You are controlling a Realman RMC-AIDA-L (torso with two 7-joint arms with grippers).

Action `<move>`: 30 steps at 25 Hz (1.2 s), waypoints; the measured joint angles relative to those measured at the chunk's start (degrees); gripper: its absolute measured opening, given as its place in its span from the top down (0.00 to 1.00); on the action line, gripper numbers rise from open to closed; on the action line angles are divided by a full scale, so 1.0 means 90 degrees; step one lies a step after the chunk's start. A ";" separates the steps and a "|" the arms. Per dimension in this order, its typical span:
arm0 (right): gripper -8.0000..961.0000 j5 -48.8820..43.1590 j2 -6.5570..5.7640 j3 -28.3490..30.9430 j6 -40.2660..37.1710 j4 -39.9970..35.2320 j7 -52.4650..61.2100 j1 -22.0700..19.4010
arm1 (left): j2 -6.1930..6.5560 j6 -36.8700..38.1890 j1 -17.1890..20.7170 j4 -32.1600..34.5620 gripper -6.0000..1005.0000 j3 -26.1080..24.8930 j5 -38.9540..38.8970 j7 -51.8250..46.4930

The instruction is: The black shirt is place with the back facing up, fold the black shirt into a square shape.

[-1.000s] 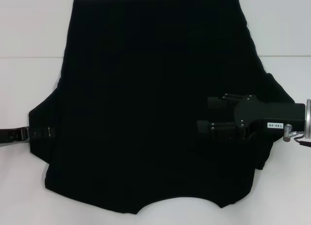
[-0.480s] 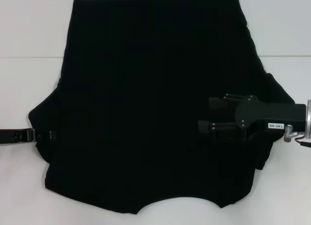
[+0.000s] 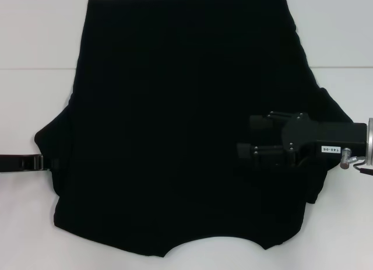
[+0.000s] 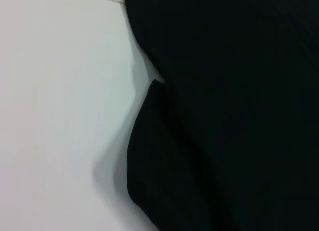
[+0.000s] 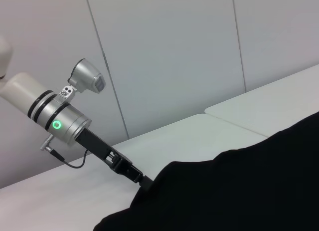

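Observation:
The black shirt (image 3: 180, 124) lies spread flat on the white table (image 3: 35, 42), hem at the far side and curved neckline at the near edge. My left gripper (image 3: 51, 162) lies low on the table at the edge of the shirt's left sleeve (image 4: 164, 156). It also shows in the right wrist view (image 5: 142, 180), its tip at the cloth's edge. My right gripper (image 3: 245, 137) reaches in from the right over the shirt's right part, open, with nothing between its fingers.
A seam between two table panels (image 3: 35, 68) runs across at the far side. Bare white tabletop lies left and right of the shirt. A grey panelled wall (image 5: 164, 56) stands beyond the table.
My left gripper has barely moved and is closing at the sleeve's edge. The shirt and my right gripper have hardly moved.

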 joint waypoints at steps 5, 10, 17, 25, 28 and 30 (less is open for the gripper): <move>0.07 0.0042 -0.0018 -0.0001 0.0001 0.0000 0.0005 -0.0003 | 0.0000 -0.0003 -0.0015 0.0000 0.89 0.0027 0.0009 0.0000; 0.07 0.0148 -0.0025 -0.0001 0.0000 0.0000 -0.0009 -0.0027 | 0.0002 -0.0012 -0.0023 0.0001 1.00 0.0017 0.0009 0.0000; 0.07 0.0270 -0.0023 -0.0002 0.0031 0.0000 -0.0010 -0.0049 | 0.0011 -0.0233 0.0055 0.0033 0.99 -0.0065 0.0009 -0.0030; 0.07 0.0356 -0.0018 -0.0001 -0.0007 0.0000 -0.0009 -0.0052 | 0.0044 -0.0214 0.0104 0.0147 0.99 -0.0296 0.0059 -0.0007; 0.07 0.0379 -0.0002 -0.0001 0.0016 0.0000 -0.0007 -0.0050 | 0.0057 -0.0197 0.0153 0.0243 0.99 -0.0374 0.0070 -0.0006; 0.07 0.0398 0.0003 -0.0002 0.0028 0.0000 -0.0007 -0.0047 | 0.0059 -0.0195 0.0203 0.0325 0.99 -0.0409 0.0073 -0.0005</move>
